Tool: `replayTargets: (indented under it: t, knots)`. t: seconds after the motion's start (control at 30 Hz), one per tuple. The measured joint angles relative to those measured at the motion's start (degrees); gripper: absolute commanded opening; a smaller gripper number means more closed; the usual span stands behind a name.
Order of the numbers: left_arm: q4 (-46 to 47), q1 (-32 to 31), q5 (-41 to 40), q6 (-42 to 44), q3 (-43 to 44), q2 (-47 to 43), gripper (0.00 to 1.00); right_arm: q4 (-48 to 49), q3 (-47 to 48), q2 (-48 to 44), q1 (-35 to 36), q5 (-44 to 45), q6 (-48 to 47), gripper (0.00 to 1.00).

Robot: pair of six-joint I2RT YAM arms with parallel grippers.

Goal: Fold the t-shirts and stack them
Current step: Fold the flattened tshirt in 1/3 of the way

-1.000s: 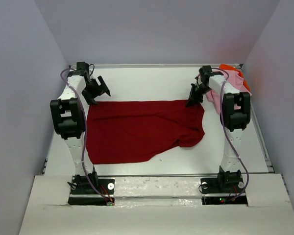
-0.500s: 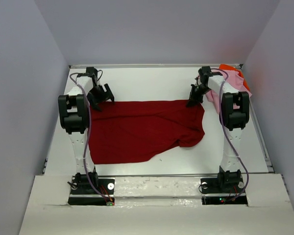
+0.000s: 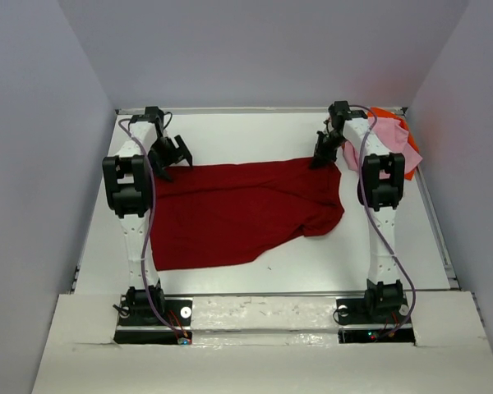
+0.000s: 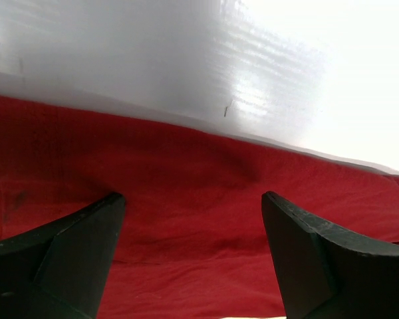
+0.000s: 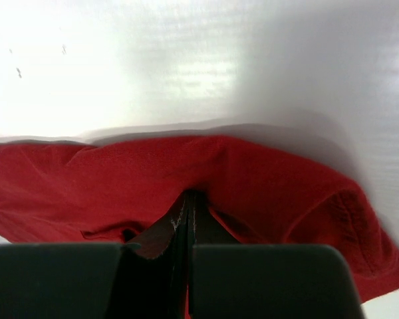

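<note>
Lying spread across the middle of the white tabletop [image 3: 246, 131], the dark red t-shirt [image 3: 238, 213] is mostly flat. Its far edge runs between the two arms, its near-left part reaches toward the arm bases, and its near-right side is rumpled into a rounded fold. The right gripper [image 3: 320, 161] sits at the shirt's far-right corner, its fingers pressed fully together with a pinch of the red cloth caught between them. The right wrist view shows the fabric bunched up into the closed tips, with the shirt's hemmed edge curving round on the right against the bare tabletop. The left gripper [image 3: 174, 164] is at the far-left corner of the same shirt with its fingers [image 4: 80, 232] spread wide and holding nothing. In the left wrist view they stand one on each side above the red cloth, close to its far edge, with only the shirt's surface showing in the gap; whether the tips touch the cloth cannot be told. The light pink t-shirt [image 3: 393, 139] lies crumpled at the far-right corner of the tabletop, partly hidden behind the right arm and just beside the red shirt's far-right corner; whether the two touch cannot be told. The bright orange t-shirt [image 3: 384, 113] lies under the pink one, showing at its far edge and again along its right side.
</note>
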Motion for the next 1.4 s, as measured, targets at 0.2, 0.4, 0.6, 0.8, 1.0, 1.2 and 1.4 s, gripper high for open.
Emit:
replayTargets:
  t: [0.2,0.4,0.6,0.8,1.0,1.2,1.4]
  knots:
    - [0.1,0.9,1.3,-1.9,4.0,2.3,0.96,-1.6,7.3,3.9,0.0,0.5,0.2,0.00]
    - [0.5,1.4,1.9,-2.7,5.7,3.2,0.96,-1.4,11.3,5.8,0.0,0.3,0.2,0.29]
    - [1.8,1.5,2.3,-3.0,5.6,3.1,0.96,1.3,7.8,3.4,0.0,-5.5,0.3,0.55]
    - [4.0,1.4,2.4,-3.0,4.4,2.2,0.96,1.2,4.2,-1.6,0.3,-10.8,-0.5,0.57]
    - [4.1,1.0,2.4,-3.0,4.5,2.2,0.96,0.8,2.6,-4.0,1.9,-13.9,-1.6,0.56]
    - [4.2,1.0,2.4,-3.0,4.5,2.2,0.96,0.9,-1.1,-4.0,5.1,-15.4,-2.3,0.57]
    - [4.3,0.9,2.4,-2.7,4.5,2.1,0.96,0.8,-1.9,-2.7,6.6,-15.5,-3.1,0.59]
